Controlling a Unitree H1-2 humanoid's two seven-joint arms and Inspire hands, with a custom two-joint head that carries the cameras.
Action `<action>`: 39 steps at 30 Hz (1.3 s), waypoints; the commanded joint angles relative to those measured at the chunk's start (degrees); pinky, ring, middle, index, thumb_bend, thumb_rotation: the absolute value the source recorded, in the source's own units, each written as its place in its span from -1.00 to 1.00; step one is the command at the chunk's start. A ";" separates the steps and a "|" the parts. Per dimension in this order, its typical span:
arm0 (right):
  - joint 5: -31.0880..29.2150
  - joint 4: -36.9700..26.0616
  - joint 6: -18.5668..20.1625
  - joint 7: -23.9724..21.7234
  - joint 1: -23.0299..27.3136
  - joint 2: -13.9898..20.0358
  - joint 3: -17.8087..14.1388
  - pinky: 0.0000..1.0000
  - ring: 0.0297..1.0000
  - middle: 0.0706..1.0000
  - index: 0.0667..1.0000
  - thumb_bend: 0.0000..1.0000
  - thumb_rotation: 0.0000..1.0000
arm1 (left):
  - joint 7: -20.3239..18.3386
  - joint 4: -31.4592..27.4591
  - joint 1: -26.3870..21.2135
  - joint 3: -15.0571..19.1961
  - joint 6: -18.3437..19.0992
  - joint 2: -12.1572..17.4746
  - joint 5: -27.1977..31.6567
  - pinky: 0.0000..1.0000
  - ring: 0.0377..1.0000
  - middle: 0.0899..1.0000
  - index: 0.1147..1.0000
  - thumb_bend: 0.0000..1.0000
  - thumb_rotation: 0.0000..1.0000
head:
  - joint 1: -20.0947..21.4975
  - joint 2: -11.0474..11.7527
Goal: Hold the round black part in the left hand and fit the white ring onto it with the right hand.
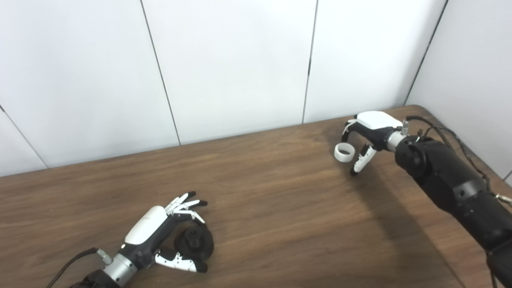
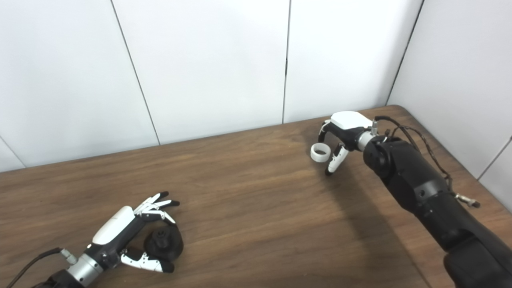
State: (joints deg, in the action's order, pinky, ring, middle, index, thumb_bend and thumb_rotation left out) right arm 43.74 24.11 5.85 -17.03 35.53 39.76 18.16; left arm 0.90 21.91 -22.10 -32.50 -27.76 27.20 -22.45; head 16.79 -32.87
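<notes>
The round black part (image 1: 196, 241) is in my left hand at the front left. My left hand (image 1: 154, 230) holds it; the fingers (image 1: 186, 204) spread above the part and the thumb (image 1: 180, 262) lies along its near side. The white ring (image 1: 344, 153) sits on the table at the back right. My right hand (image 1: 374, 128) hovers over it, open, with curled fingers just behind the ring and the thumb (image 1: 362, 160) a little to its right. Both also show in the right eye view: the part (image 2: 164, 243) and the ring (image 2: 321, 152).
White wall panels (image 1: 240, 64) rise right behind the table's far edge, and a side wall (image 1: 472, 72) stands close on the right by the rounded table corner. Cables (image 1: 452, 138) run along my right forearm.
</notes>
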 commanded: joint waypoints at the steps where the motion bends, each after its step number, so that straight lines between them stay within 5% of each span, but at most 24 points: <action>1: 0.23 -0.41 -1.01 1.19 3.34 0.28 -0.23 0.94 1.00 0.84 0.36 0.65 -0.47 | -3.74 0.85 3.28 -1.18 0.86 1.05 -2.44 1.00 1.00 0.74 -0.18 0.05 -0.88 | -0.01 -0.08; 20: -0.71 1.02 -2.38 2.11 3.45 -0.26 -0.66 0.95 1.00 0.78 0.27 0.60 -0.52 | -4.65 0.11 4.06 0.35 0.86 0.47 -2.93 1.00 1.00 0.73 -0.18 0.05 -0.88 | -0.56 -0.11; 24: 0.41 2.39 -4.33 5.48 3.43 -0.25 -0.16 0.90 0.92 0.60 -0.08 0.10 -0.70 | -5.04 -0.25 4.40 0.65 0.88 0.51 -2.56 1.00 1.00 0.73 -0.18 0.05 -0.88 | -0.53 -0.36; 39: 0.21 1.80 -3.79 4.95 3.58 0.46 -0.41 0.93 0.91 0.56 -0.11 0.05 -0.72 | -4.46 -0.43 4.32 0.31 0.87 1.42 -2.01 1.00 1.00 0.74 -0.18 0.05 -0.88 | -0.06 -0.21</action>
State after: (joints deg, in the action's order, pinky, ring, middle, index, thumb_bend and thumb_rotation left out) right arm 43.95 27.05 1.88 -12.34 36.76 38.39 18.74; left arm -0.94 20.25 -20.54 -30.51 -27.77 27.08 -22.64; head 16.79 -33.05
